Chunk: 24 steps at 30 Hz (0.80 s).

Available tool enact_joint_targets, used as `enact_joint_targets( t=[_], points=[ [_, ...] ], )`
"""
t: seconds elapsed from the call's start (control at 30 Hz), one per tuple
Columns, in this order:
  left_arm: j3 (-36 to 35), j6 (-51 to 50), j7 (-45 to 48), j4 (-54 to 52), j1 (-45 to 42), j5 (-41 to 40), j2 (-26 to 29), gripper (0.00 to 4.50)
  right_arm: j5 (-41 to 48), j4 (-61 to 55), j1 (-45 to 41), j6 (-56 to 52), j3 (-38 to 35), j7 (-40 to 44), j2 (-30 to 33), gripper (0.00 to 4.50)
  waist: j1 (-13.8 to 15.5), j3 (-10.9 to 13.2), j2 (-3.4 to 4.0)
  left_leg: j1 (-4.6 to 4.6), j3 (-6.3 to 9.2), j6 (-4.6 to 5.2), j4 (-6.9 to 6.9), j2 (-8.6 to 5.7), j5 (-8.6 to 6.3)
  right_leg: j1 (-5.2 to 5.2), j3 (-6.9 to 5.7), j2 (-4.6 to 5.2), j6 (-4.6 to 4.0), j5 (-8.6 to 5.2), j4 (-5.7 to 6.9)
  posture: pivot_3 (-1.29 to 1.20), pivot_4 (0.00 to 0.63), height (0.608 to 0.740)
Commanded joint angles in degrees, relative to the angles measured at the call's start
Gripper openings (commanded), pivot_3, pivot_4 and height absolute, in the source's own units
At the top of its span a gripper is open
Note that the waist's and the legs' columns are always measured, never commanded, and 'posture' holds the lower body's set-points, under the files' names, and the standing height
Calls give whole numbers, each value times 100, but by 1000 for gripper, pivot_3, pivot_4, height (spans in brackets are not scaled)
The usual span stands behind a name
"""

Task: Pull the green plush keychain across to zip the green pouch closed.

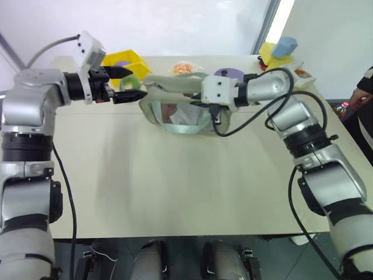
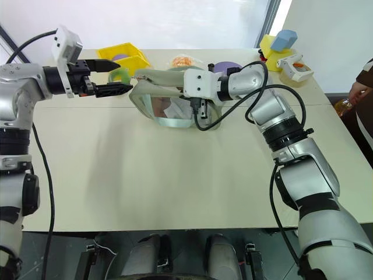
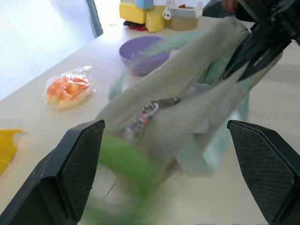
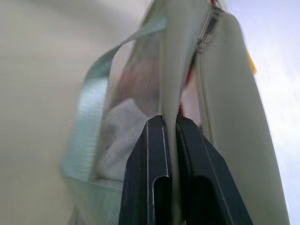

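The green pouch [image 1: 180, 114] is held up over the far middle of the table [image 1: 175, 186], clear window facing me. My right gripper [image 4: 169, 126] is shut on the pouch's upper fabric edge, near its right end. The green plush keychain [image 2: 119, 76] hangs at the pouch's left end on a short silver chain [image 3: 161, 104]. My left gripper [image 2: 113, 77] is open, with one finger on each side of the keychain [image 3: 126, 164], which looks blurred in the left wrist view. I cannot tell whether the fingers touch it.
A yellow bin [image 1: 125, 60] stands just behind the left gripper. An orange-filled packet [image 1: 185, 68] and a purple bowl [image 1: 228, 74] lie behind the pouch. Yellow and blue blocks [image 1: 278, 49] and a tape dispenser [image 2: 297, 67] sit far right. A person's hand [image 1: 358, 93] shows at the right edge.
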<state>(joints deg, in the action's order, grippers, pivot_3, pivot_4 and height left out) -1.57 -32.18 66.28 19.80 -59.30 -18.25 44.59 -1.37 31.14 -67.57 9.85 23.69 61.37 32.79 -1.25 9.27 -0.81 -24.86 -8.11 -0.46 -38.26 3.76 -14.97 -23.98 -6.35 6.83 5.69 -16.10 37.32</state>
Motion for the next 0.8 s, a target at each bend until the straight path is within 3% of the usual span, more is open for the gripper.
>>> enact_joint_targets(
  t=[0.03,0.23,0.47,0.57,0.8],
  points=[
    [-202,69,-23,-85,-112,-73,131,4500,129,311,-352,340,-410,265,-14,31,2,0,0,0,-1,0,0,0,0,0,0,0,0,0,0,0,150,739],
    [-206,30,-57,-173,-76,-97,143,4500,302,403,-275,232,-744,378,-223,31,4,0,0,0,0,0,-3,0,0,0,0,0,0,0,2,0,150,739],
    [-228,80,-46,-107,-124,-83,202,4500,952,746,-1024,-402,-1443,908,-319,31,7,4,6,0,0,0,-3,0,0,0,0,0,0,0,4,0,150,739],
    [-236,99,-52,-90,-131,-85,214,4500,841,921,-1062,-92,-1401,1149,-307,31,7,4,6,0,1,0,-3,0,0,1,0,0,0,0,3,0,150,739],
    [-309,-4,-69,-314,3,-158,277,4500,854,47,-213,64,-1127,1768,-423,31,8,4,6,0,3,0,-6,0,0,6,-2,0,0,0,3,0,150,739]
  ],
)
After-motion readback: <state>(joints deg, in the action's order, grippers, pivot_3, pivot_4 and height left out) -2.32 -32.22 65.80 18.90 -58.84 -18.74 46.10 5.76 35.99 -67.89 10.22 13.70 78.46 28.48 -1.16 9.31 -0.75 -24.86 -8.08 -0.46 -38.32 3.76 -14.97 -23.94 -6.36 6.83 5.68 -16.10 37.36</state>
